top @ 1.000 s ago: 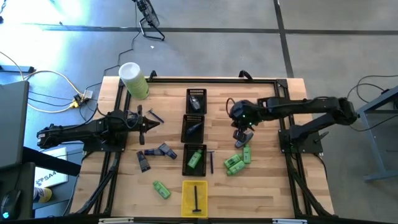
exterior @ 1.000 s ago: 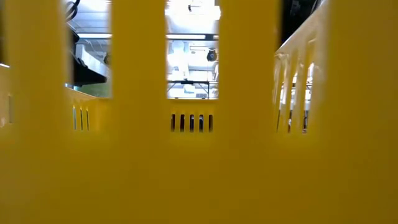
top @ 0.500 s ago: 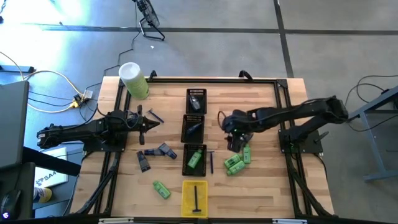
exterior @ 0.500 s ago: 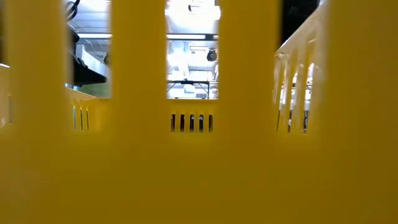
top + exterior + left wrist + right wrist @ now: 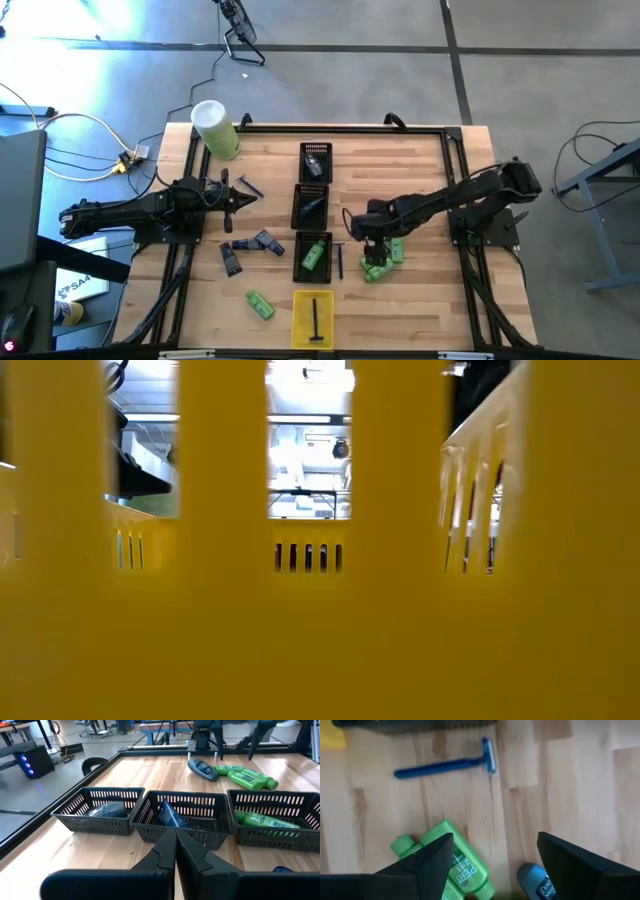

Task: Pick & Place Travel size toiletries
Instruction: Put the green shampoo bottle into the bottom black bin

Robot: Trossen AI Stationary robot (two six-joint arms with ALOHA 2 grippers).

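Observation:
My right gripper (image 5: 365, 240) (image 5: 495, 842) is open and points down over a cluster of toiletries near the table's middle right. Below it lie bright green bottles (image 5: 378, 262) (image 5: 452, 865) and a grey-blue oval piece (image 5: 536, 879) on the wood. A blue razor (image 5: 445, 766) (image 5: 340, 260) lies just beyond, beside the nearest black basket (image 5: 313, 256), which holds a green bottle (image 5: 267, 820). The fingers stand above the bottles and touch nothing. My left gripper (image 5: 240, 195) (image 5: 176, 845) waits shut at the table's left, pointing level toward the baskets.
Three black baskets (image 5: 311, 205) stand in a row down the table's middle, with a yellow tray (image 5: 313, 318) at the near edge; its wall fills the low view. Purple-grey tubes (image 5: 262, 242), another green bottle (image 5: 260, 305) and a pale-green cylinder (image 5: 215, 128) lie left.
My right gripper has swung toward the table's left and near edge and has come down, so that it now stands over the green bottles. The toiletries on the table have kept their places.

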